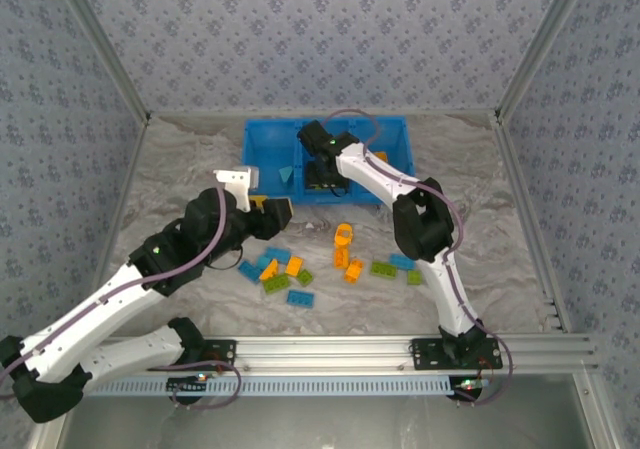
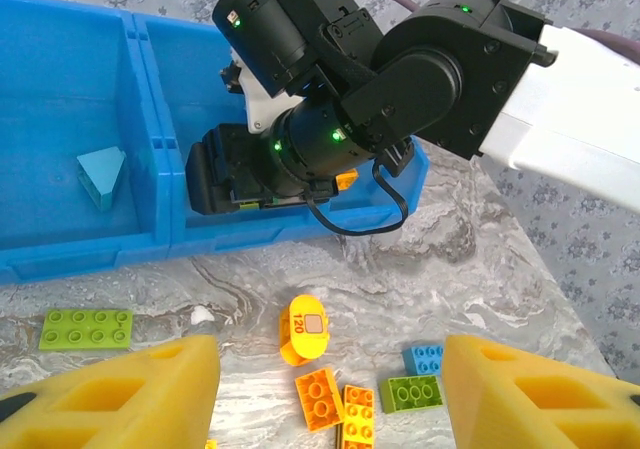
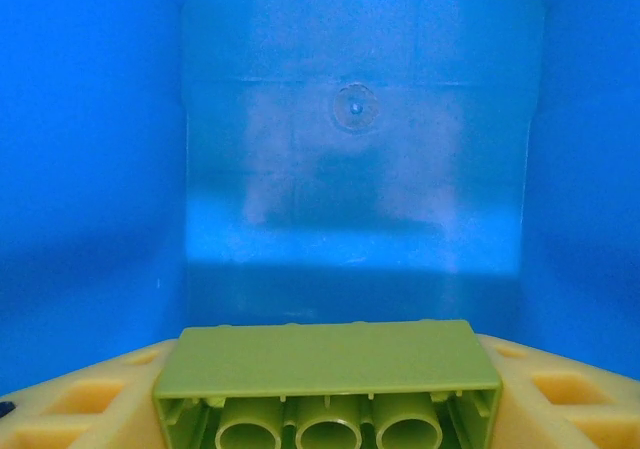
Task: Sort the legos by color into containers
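Where its underside shows, the lime brick (image 3: 327, 360) has 3 tubes.

One legible marking is found: the number "120", printed in dark figures on the upper face of an orange rounded lego piece (image 2: 303, 329), which lies on the marbled surface (image 2: 250, 284) in the left wrist view. Next to the number on the same face is a small pale square sign with a darker outline; whatever it may contain is too small to make out. In the top external view the same piece (image 1: 343, 235) is too small for the figures to be read.
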